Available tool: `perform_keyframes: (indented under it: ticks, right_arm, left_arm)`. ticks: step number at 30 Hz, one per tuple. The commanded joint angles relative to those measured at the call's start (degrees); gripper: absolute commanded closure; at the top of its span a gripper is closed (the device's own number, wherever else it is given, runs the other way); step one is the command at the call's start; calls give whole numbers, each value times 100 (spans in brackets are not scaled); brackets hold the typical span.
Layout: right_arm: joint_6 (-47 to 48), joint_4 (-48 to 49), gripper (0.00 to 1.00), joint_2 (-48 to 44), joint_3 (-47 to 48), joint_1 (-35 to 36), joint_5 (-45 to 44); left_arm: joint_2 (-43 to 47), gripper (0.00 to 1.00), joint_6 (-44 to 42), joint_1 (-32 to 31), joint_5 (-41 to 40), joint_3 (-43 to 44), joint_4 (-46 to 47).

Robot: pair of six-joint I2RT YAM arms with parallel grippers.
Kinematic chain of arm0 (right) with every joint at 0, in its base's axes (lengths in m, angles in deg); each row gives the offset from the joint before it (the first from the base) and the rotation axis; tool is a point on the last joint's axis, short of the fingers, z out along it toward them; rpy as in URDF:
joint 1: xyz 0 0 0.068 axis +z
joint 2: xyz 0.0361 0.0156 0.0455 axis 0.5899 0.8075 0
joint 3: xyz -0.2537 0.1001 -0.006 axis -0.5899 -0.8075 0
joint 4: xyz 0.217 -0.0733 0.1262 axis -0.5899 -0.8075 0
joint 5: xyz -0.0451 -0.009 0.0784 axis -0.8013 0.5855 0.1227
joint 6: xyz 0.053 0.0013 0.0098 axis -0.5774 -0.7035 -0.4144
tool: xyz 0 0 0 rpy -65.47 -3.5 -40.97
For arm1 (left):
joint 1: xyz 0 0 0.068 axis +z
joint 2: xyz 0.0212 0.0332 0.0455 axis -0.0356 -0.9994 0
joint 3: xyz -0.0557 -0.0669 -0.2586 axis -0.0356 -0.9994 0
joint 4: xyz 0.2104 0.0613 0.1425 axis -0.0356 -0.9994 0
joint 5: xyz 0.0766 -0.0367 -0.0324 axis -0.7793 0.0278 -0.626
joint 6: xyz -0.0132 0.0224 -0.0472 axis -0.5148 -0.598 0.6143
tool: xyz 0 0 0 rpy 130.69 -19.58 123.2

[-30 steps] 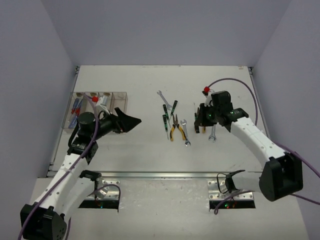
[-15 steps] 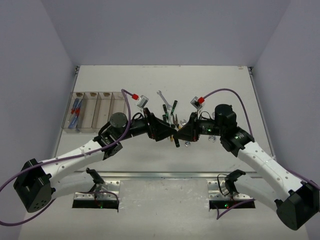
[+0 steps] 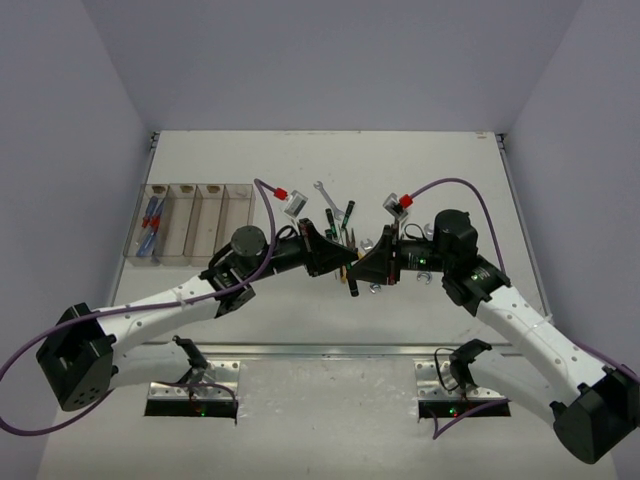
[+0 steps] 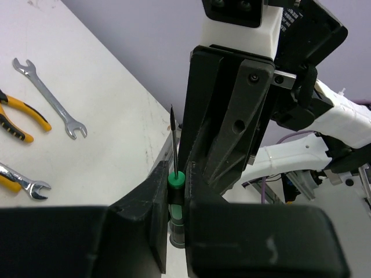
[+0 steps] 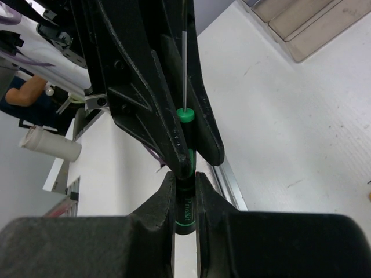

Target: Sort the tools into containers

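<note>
White table point(image 3: 420, 160) spanned frame middle. Row of four clear bins point(image 3: 190, 222) stood at centre-left. Silver wrench point(image 3: 321, 188), green-black screwdrivers point(image 3: 348, 212), yellow-handled pliers point(image 4: 29, 112) lay loose at centre.

You have left arm point(image 3: 170, 300) and right arm point(image 3: 520, 320) both stretched inward, elbows bent, meeting tip to tip at green-black screwdriver point(image 5: 184, 215). Left gripper point(image 4: 175, 186) on screwdriver's left side, fingers pinching its green collar. Right gripper point(image 5: 185, 194) on screwdriver's right side, fingers clamped on black handle end.
</note>
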Motion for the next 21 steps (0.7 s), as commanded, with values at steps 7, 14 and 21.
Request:
perform_keyframes:
  ticks: [7,14,21]
  right_arm:
    - [158,56,51,-32,52,12,-328]
    - [819,-2165,1,-520,465,6,-3496]
    - [784,-2668,1,-591,70,-117,-5455]
  left_arm:
    - [413,100,-530,-76,-884,328,-471]
    - [77,100,-1850,760,-3716,2470,-4330]
    - [-934,100,-3480,2573,-5889,3589,-4786]
